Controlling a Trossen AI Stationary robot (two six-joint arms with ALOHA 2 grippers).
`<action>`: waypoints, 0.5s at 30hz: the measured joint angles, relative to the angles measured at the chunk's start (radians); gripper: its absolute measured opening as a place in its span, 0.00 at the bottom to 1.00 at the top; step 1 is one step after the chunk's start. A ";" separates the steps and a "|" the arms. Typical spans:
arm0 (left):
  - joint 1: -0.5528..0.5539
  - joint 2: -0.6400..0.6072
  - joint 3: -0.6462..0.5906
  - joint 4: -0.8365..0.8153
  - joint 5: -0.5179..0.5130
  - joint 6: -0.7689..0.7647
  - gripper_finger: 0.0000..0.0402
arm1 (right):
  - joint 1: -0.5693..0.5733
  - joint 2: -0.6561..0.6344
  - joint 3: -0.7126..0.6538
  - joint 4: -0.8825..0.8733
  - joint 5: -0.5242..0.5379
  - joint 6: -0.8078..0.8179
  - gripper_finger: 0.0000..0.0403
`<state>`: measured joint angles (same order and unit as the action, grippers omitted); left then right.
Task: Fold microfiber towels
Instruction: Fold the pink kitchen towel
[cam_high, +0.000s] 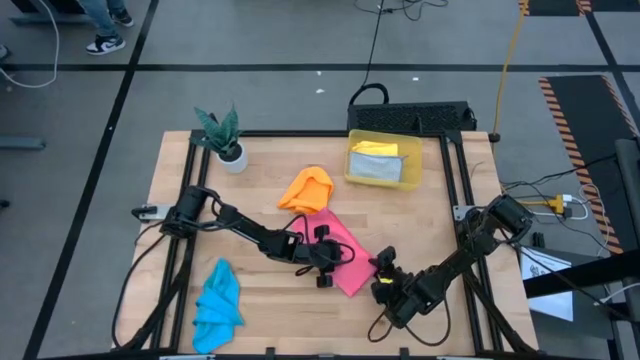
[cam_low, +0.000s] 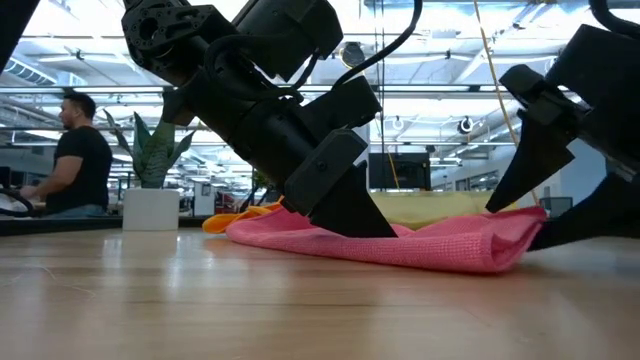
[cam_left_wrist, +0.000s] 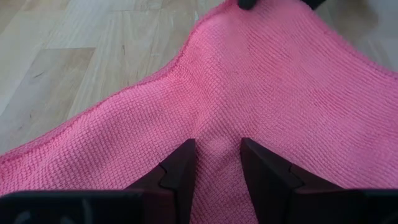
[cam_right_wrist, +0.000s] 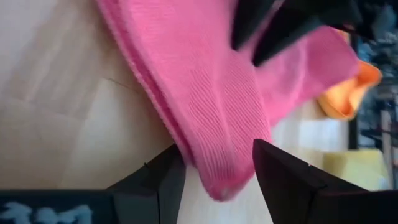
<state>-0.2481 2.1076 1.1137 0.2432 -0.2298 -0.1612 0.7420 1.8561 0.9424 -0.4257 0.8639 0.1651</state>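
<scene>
A pink towel (cam_high: 345, 240) lies folded in the table's middle. Both grippers are on it. My left gripper (cam_left_wrist: 217, 152) comes at its left part from the table's left, and my right gripper (cam_right_wrist: 217, 158) is at its near right end; each has pink cloth between its fingers. An orange towel (cam_high: 308, 189) lies crumpled just beyond the pink one. Near the front left edge lies a crumpled blue towel (cam_high: 217, 306). A yellow towel (cam_high: 375, 148) and a grey one (cam_high: 382, 168) lie in the yellow bin (cam_high: 352, 172). My left gripper is on the pink towel (cam_left_wrist: 217, 168) with its two fingers part open, slanting down from the table's left. The cloth fans out flat from the fingers and rests on the table. My right gripper has the towel's near right end (cam_right_wrist: 214, 134) between its two fingers, slanting down from the table's near right. Several layers show at the folded edge (cam_right_wrist: 146, 84). That end (cam_low: 510, 245) sits low on the table.
A potted plant (cam_high: 225, 140) stands at the far left. The yellow bin stands at the far right. Bare wood lies along the front edge (cam_high: 300, 320) between the blue towel and my right arm. A person (cam_low: 75, 155) sits beyond the table's far left.
</scene>
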 joint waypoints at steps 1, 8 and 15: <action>0.000 0.000 0.000 0.000 0.000 0.000 0.33 | 0.001 0.000 0.000 -0.014 0.020 0.020 0.44; 0.000 0.000 0.000 0.000 0.000 0.000 0.33 | 0.000 0.002 -0.002 -0.028 0.096 0.142 0.44; 0.000 0.000 0.000 -0.002 0.000 0.000 0.33 | 0.019 0.002 -0.003 0.051 0.105 0.230 0.44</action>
<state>-0.2481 2.1075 1.1141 0.2417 -0.2298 -0.1612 0.7608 1.8576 0.9398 -0.3743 0.9687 0.3949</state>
